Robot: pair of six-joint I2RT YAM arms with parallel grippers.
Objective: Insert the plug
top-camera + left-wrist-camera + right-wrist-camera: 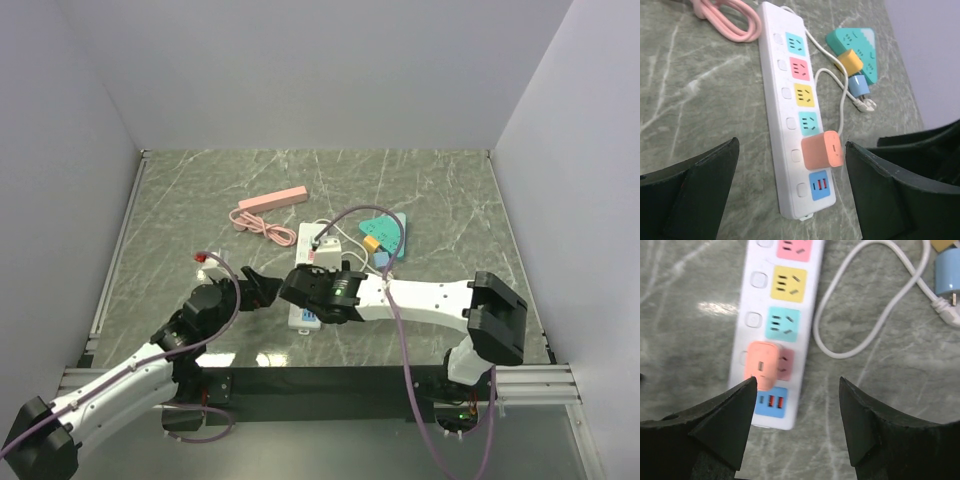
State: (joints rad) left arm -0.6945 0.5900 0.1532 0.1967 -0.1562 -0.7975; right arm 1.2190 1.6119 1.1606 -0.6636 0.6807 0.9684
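A white power strip (pixel 771 95) with coloured sockets lies on the marble table. An orange plug (pixel 822 149) stands on the socket just above the blue USB block (pixel 819 185). In the right wrist view the plug (pixel 761 366) sits on a pink socket of the strip (pixel 746 335), offset to the left. My left gripper (pixel 792 200) is open and empty, its fingers (pixel 700 190) apart to the left of the strip. My right gripper (pixel 797 415) is open and empty, just above the strip's near end. In the top view only the right (pixel 318 290) gripper is over the strip (pixel 305 238); the left is to the left of it.
A pink cable (pixel 255 224) and a pink bar (pixel 272 200) lie behind the strip. A teal triangular block (pixel 388 232) with a yellow adapter (pixel 849 61) and a blue adapter (pixel 858 86) lies to the right. A white cord (pixel 865 335) loops beside the strip.
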